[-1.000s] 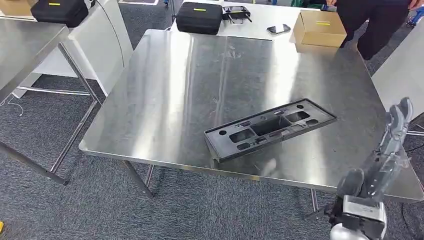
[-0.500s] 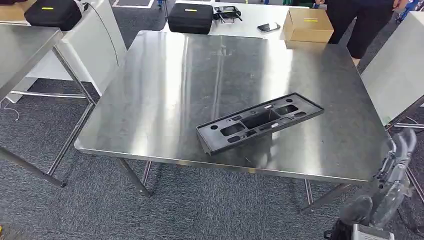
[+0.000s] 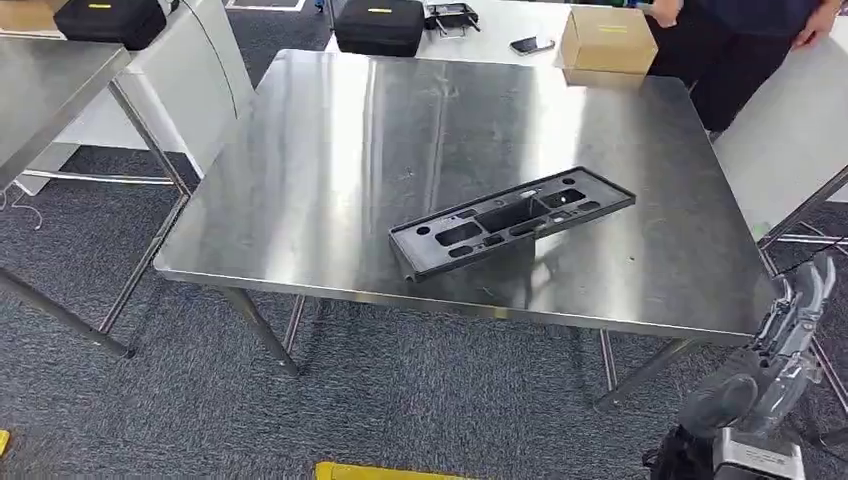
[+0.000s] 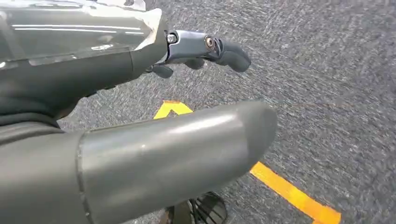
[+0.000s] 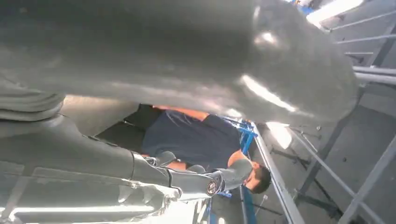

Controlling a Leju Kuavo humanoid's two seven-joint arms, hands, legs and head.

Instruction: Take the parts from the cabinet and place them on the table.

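A steel counter [image 3: 330, 150] seen from above, w/ one long black plastic part [image 3: 511, 220] lying flat on it, near the front edge and angled, its right end farther from the robot. The part sits free; neither hand touches it.

The right hand [image 3: 775, 360] hangs low at the robot's right, off the counter's front corner and below its level. Its fingers [image 3: 808, 295] point up, roughly straight and apart, holding nothing. In the left wrist view the left hand [image 4: 140, 121] hangs over grey carpet [image 4: 327, 70] w/ a yellow floor line [image 4: 289, 191]; thumb and fingers are spread, nothing between them.

Beyond the counter, a white table [image 3: 500, 25] carries two black cases [image 3: 380, 25], a phone [image 3: 530, 44] and a cardboard box [image 3: 605, 42]. A person [image 3: 740, 40] in dark clothes stands at the far right corner.

Judgement: this part looks delivered, so the next job is prob. to fetch another from the cabinet, which isn't visible here.

Risks:
- Part lies close to the front edge; a later part set down against it could push it off onto the carpet.
- Right hand is near the counter corner and legs; a raise or turn could clip the steel.
- Person stands close; a swinging arm or a turn could hit them.
- Shiny steel gives little grip, so a nudged part would slide easily.
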